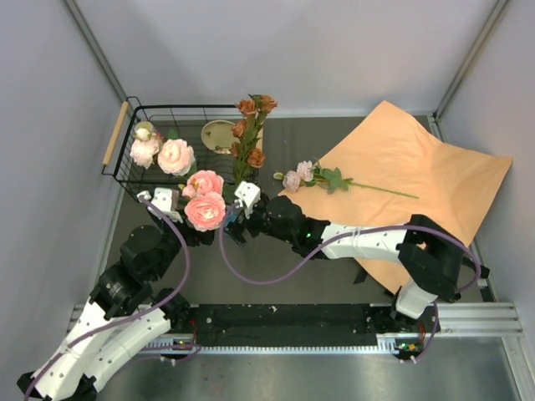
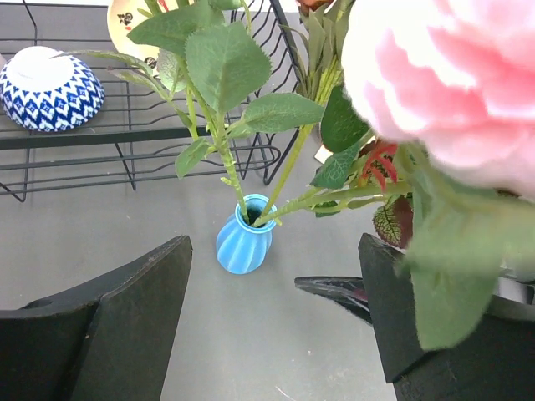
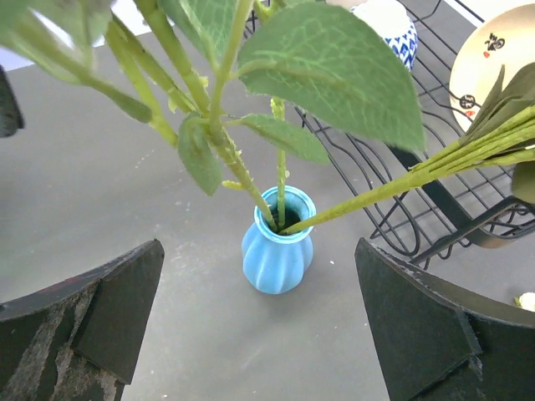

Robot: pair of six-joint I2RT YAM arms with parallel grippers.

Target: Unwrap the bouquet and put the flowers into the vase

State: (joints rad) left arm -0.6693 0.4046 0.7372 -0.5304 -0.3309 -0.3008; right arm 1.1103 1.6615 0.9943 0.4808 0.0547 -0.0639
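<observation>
Jaws wide apart and empty on left gripper and right gripper, vase below, perhaps three flowers inside.

Table: dark grey matte top, pale panels on three sides. Black wire basket sits on it in the far left corner, wooden handle on its left side. Sheet of orange-tan paper lies opened out over the right half, creased, one corner pointing at the back wall, right side up against the side panel. One loose flower lies on the paper, stem pointing right, pale pink blooms at the paper's left edge. Small blue ribbed vase stands upright on the grey top just in front of the basket, not touching the wire. Metal rail runs along the near edge.
</observation>
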